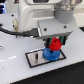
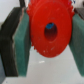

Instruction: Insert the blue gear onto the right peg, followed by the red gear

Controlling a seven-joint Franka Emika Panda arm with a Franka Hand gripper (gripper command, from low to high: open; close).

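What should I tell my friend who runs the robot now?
Gripper: shut on the red gear, pads on both its sides.
Blue gear: already lying on the plate, seemingly on the right peg; the peg itself is hidden.
Red gear: held just above the blue gear, whose blue shows through its hole.
Left: lower the red gear onto the blue one, then let go.

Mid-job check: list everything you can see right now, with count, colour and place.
blue gear: one, bright blue, on the plate, directly under the red gear
red gear: one, bright red, between the gripper's pads, above the blue gear; blue shows through its centre hole in the wrist view
plate: one, pale with black frame, on the table
right peg: hidden by the gears
table: one, white, under everything
cable: one, black, running from the exterior view's left to the arm
gripper: one, green pads on dark fingers, closed on the red gear
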